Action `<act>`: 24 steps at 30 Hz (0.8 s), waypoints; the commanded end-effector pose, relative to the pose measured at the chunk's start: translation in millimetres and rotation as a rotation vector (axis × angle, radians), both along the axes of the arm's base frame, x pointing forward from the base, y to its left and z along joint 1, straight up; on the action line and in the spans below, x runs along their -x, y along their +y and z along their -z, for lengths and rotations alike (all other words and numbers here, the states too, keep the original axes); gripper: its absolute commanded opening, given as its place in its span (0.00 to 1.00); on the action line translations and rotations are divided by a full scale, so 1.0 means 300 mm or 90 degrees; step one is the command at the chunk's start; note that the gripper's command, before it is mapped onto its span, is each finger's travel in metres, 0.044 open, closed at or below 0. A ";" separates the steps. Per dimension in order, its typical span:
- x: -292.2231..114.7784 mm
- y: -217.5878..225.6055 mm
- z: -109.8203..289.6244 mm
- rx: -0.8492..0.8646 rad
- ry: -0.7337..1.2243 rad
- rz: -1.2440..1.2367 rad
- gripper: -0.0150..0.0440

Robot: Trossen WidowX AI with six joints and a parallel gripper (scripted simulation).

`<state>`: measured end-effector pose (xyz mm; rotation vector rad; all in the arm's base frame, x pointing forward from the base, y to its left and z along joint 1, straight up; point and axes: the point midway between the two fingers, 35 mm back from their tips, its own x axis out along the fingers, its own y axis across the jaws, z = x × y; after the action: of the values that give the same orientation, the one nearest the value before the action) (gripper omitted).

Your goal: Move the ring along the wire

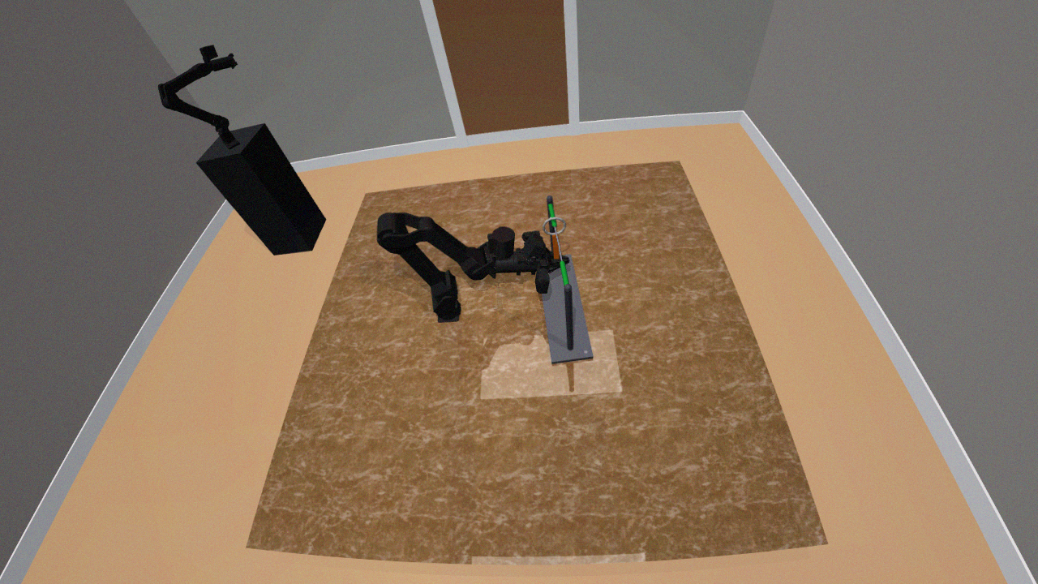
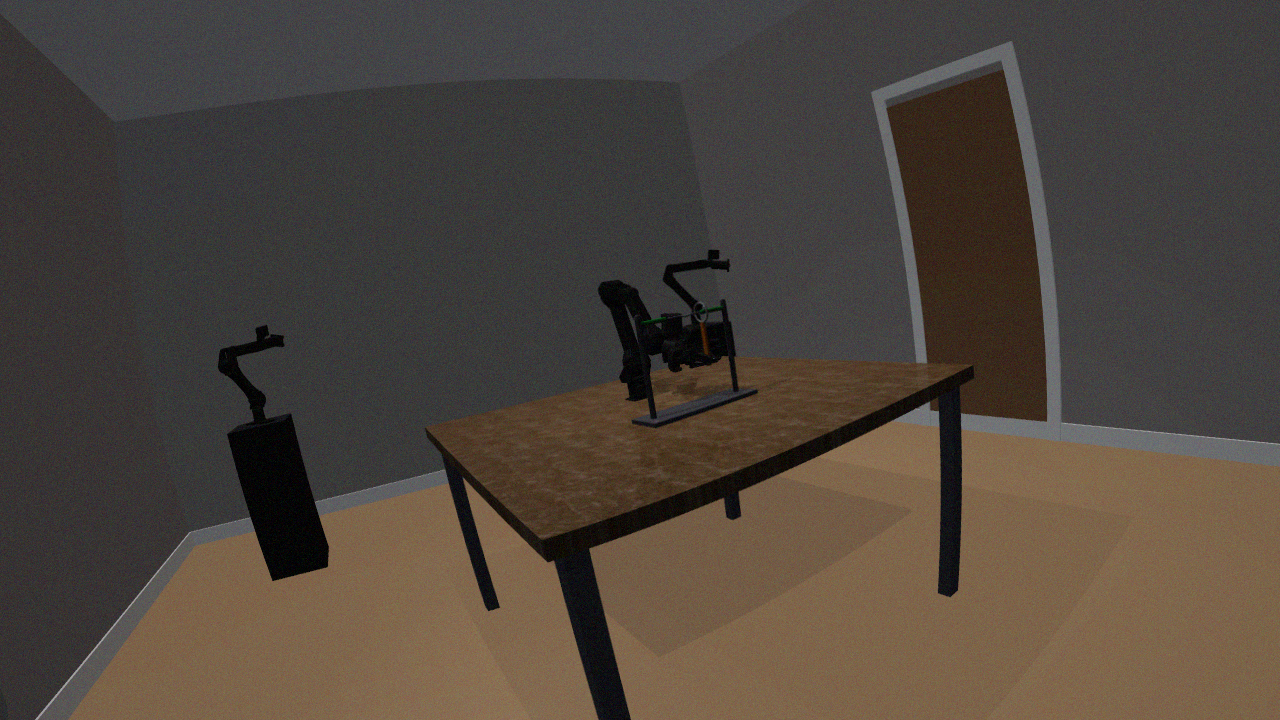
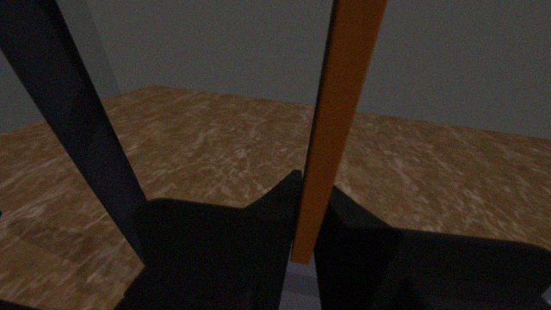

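Observation:
My gripper (image 1: 557, 261) (image 3: 304, 177) is shut on the lower part of the orange handle (image 1: 555, 250) (image 2: 704, 338) (image 3: 336, 108), below the wire. The handle stands nearly upright, slightly tilted, with the ring (image 1: 543, 226) (image 2: 693, 312) at its top. The ring is around the wire near the inner end of the far green part (image 1: 551, 212) (image 2: 715, 308), by the far post (image 2: 729, 349) (image 3: 77, 112). The thin grey wire (image 1: 559, 247) runs from there to the near green part (image 1: 564, 273) (image 2: 660, 319) by the near post (image 1: 568, 319) (image 2: 647, 376). The exact gap between ring and wire is too small to tell.
The posts stand on a grey base plate (image 1: 562, 312) (image 2: 693, 408) (image 3: 301, 282) on the brown table (image 1: 435, 450) (image 2: 572, 474). The far post stands close to the left of my fingers in the wrist view. Another arm (image 1: 185, 78) stands on a black pedestal (image 1: 257, 192) off the table.

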<state>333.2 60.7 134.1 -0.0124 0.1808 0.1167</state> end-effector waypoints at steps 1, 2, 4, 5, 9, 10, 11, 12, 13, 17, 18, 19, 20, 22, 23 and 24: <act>-0.002 0.011 -0.005 -0.002 -0.002 0.001 0.00; -0.002 0.015 -0.005 -0.002 -0.002 0.001 0.00; -0.002 0.021 -0.005 -0.002 -0.002 0.000 0.00; -0.001 0.025 -0.005 -0.002 -0.002 0.000 0.00; 0.000 0.038 -0.005 -0.002 -0.001 -0.001 0.00; 0.001 0.039 -0.005 -0.002 0.000 -0.001 0.00; 0.003 0.040 -0.005 -0.002 0.003 -0.001 0.00; 0.005 0.042 -0.005 -0.002 0.008 -0.001 0.00; 0.009 0.043 -0.006 -0.001 0.013 -0.002 0.00; 0.020 0.048 -0.004 0.000 0.030 -0.002 0.00; 0.020 0.049 -0.002 0.000 0.031 -0.002 0.00; 0.021 0.049 0.001 0.000 0.032 -0.002 0.00; 0.022 0.049 0.005 0.000 0.034 -0.002 0.00; 0.025 0.051 0.014 0.000 0.038 -0.002 0.00; 0.026 0.051 0.019 0.000 0.040 -0.002 0.00; 0.027 0.052 0.024 0.000 0.042 -0.003 0.00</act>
<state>326.0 76.1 130.5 -0.0136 0.2372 0.1244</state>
